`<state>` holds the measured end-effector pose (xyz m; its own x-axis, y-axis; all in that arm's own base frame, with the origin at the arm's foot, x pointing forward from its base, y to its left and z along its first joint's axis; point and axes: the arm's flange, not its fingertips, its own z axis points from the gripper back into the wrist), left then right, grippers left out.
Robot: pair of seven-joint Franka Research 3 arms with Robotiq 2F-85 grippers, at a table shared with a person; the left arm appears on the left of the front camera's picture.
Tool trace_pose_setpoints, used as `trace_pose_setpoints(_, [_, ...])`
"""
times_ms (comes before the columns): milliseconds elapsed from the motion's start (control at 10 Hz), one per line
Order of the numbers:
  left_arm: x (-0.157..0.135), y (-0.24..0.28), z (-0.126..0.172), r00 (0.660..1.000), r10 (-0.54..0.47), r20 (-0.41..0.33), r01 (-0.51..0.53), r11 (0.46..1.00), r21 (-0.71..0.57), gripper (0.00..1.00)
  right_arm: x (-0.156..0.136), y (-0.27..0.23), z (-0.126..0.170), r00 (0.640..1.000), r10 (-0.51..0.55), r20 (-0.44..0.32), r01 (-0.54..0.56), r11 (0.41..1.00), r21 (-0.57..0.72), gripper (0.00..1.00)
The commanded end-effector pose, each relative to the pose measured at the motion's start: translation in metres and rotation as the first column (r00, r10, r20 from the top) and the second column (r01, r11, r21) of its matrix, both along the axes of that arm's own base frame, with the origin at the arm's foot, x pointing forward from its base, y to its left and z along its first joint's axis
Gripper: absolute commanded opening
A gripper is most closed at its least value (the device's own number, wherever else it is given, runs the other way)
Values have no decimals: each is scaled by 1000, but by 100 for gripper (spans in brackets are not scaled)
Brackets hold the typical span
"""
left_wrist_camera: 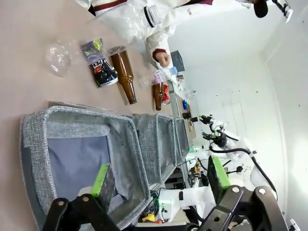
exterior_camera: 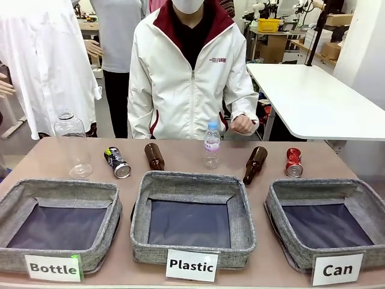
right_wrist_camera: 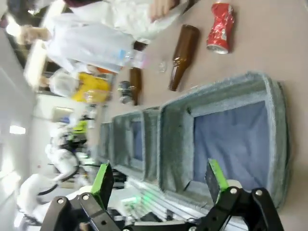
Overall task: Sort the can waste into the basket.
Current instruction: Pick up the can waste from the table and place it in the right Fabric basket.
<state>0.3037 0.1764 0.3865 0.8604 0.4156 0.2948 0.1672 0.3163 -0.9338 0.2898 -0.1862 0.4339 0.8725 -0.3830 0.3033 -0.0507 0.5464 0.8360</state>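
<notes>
Left pincer [left_wrist_camera: 159, 166] stands open above a grey basket [left_wrist_camera: 31, 144]; beyond its far rim the black can [left_wrist_camera: 103, 72] lies on the worktop [left_wrist_camera: 29, 29], silver end toward the pincer, print blurred; right pincer [right_wrist_camera: 158, 167], also open, hangs over the Can basket [right_wrist_camera: 226, 91]; past it the crushed red can [right_wrist_camera: 220, 28] lies lengthwise toward the rim, a brown glass bottle beside it.

Grey "Bottle" basket [exterior_camera: 60, 186] lower left, "Plastic" basket [exterior_camera: 192, 179] lower centre, large clear bottle [exterior_camera: 72, 144] upright middle left, small water bottle [exterior_camera: 212, 144] centre, brown glass bottle [exterior_camera: 154, 156] lying left of it, second brown bottle [exterior_camera: 255, 164] right, white-jacketed person [exterior_camera: 180, 84] top centre.
</notes>
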Motion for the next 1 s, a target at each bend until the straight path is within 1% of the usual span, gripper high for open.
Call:
trace_pose_setpoints(0, [0, 2, -1, 1000, -6, 29, 6, 1000, -4, 100, 39, 59, 55, 992, -5, -129, -30, 962, -271, 100])
trace_pose_setpoints(100, [0, 2, -1, 1000, -6, 29, 6, 1000, -4, 100, 65, 81, 70, 984, -24, -178, -43, 931, -362, 100])
trace_pose_setpoints(200, [0, 2, -1, 1000, -6, 29, 6, 1000, -4, 100, 90, 110, 82, 977, -32, -211, -72, 882, -465, 100])
trace_pose_setpoints(300, [0, 2, -1, 1000, -6, 29, 6, 1000, -4, 100, 111, 137, 84, 973, -25, -227, -104, 836, -539, 100])
trace_pose_setpoints(400, [0, 2, -1, 1000, -6, 29, 6, 1000, -4, 100, 131, 161, 80, 970, -16, -241, -130, 805, -579, 100])
trace_pose_setpoints(500, [0, 2, -1, 1000, -6, 29, 6, 1000, -4, 100, 140, 161, 78, 965, -5, -263, -152, 806, -572, 100])
trace_pose_setpoints(600, [0, 2, -1, 1000, -6, 29, 6, 1000, -4, 100, 123, 132, 83, 972, 19, -236, -136, 862, -488, 100])
trace_pose_setpoints(700, [0, 2, -1, 1000, -6, 29, 6, 1000, -4, 100, 95, 92, 84, 975, 18, -220, -108, 907, -407, 100])
trace_pose_setpoints(800, [0, 2, -1, 1000, -6, 29, 6, 1000, -4, 100, 56, 52, 77, 982, -16, -186, -47, 945, -325, 100])
trace_pose_setpoints(900, [0, 2, -1, 1000, -6, 29, 6, 1000, -4, 100, 20, 22, 67, 987, -55, -148, 15, 966, -259, 100])
